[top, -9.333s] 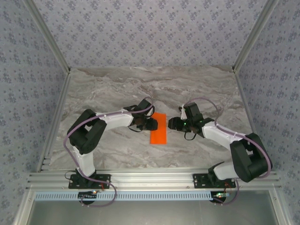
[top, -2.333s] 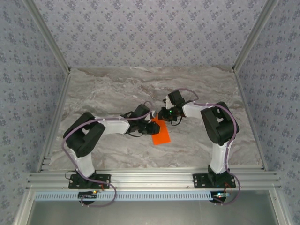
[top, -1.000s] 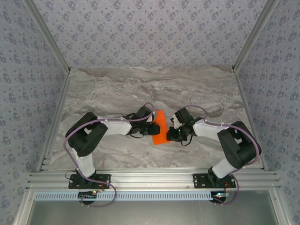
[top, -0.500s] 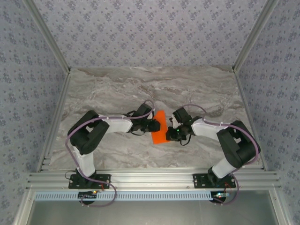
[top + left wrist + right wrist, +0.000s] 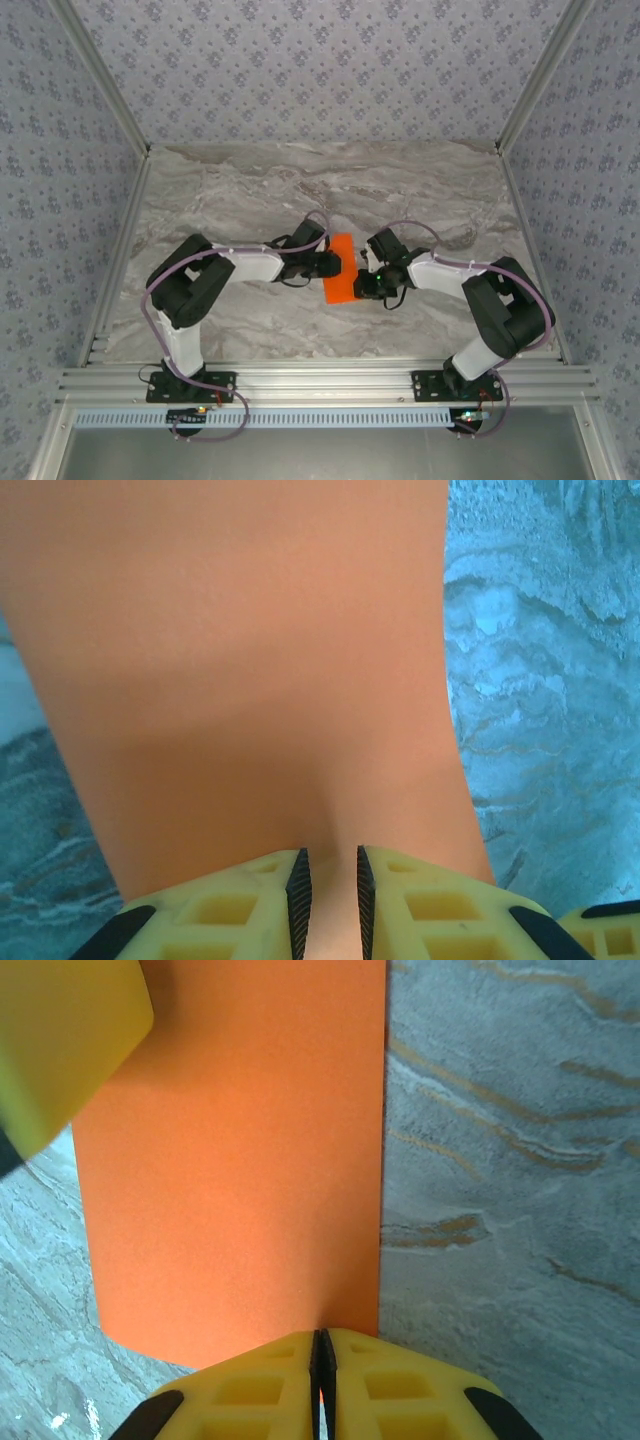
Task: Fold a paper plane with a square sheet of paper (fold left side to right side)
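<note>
The square sheet of paper (image 5: 341,272) is a bright orange, narrow upright rectangle on the marble table, between the two grippers. In the left wrist view the paper (image 5: 250,660) spreads out beyond my left gripper (image 5: 331,868). Its jaws stand a narrow gap apart at the paper's near edge, and orange shows through the gap. My left gripper (image 5: 329,264) meets the sheet's left side. My right gripper (image 5: 322,1345) is shut on the sheet (image 5: 240,1160) near its right edge, a sliver of orange between the pads. It (image 5: 361,283) sits at the sheet's lower right.
The grey veined marble table (image 5: 250,200) lies bare around the paper. Patterned walls and metal frame rails (image 5: 120,250) close it in on three sides. A yellow finger of the left gripper (image 5: 60,1040) pokes into the top left of the right wrist view.
The sheet's raised, pointed top has come down, and the sheet now reads as a flat rectangle. My right gripper has edged left against it. The left gripper has shifted slightly.
</note>
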You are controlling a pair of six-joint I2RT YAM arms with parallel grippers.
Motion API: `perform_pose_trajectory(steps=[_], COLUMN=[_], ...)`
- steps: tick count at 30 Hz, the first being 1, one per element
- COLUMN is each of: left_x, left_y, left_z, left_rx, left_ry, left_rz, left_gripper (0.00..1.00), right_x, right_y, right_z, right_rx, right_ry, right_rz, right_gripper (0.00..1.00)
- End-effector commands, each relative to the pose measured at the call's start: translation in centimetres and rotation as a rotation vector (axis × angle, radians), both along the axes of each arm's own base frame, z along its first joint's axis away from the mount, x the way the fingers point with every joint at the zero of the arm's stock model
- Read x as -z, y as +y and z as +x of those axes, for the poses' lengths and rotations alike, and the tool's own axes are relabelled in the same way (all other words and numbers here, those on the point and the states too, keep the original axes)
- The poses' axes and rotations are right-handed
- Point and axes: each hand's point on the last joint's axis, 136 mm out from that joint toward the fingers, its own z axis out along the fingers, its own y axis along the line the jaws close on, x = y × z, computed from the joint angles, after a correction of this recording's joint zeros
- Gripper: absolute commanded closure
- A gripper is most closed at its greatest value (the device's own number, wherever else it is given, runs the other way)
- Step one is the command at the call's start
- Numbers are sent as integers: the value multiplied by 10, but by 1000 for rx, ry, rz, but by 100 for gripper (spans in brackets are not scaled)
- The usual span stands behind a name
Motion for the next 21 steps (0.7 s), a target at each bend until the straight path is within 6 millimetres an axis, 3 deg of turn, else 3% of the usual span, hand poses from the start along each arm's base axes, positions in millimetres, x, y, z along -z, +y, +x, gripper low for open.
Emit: perform_pose_trajectory(steps=[1,10,21], left_x=[20,14,21], left_y=[42,53,64], left_z=[40,76,110], left_rx=[-160,-210,-243], left_ry=[-49,-58,-63], left_rz=[131,106,151], left_gripper=[77,77,77], right_x=[35,37,36], right_y=[-43,-44,-43], right_z=[-36,-40,-43], right_rx=[12,9,2], right_ry=[128,139,144], right_rz=[-208,-206,-202], right_gripper=[87,87,87])
